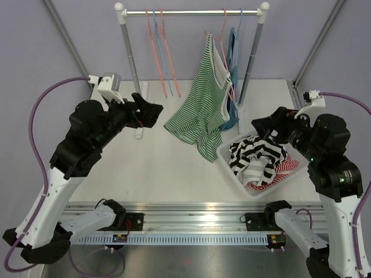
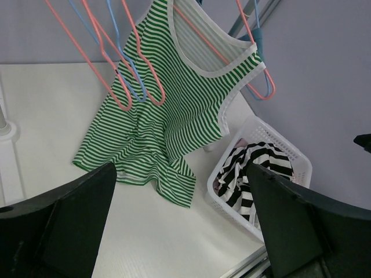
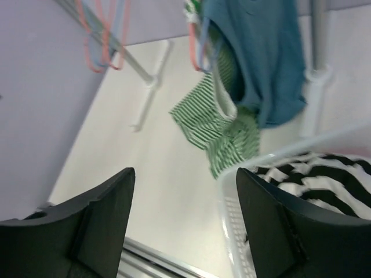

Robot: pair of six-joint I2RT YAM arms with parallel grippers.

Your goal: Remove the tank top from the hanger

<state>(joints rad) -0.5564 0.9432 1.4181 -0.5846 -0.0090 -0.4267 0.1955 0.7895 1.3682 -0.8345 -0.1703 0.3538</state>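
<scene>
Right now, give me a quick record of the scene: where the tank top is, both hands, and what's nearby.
tank top: green-striped, on a pink hanger, hem resting on the table
hanger: hooked on the rack
left hand: open, empty, left of the tank top, apart from it
right hand: open, empty, by the basket
basket: white, holds striped clothes
teal top: hung behind the tank top
task state: tank top not yet removed
</scene>
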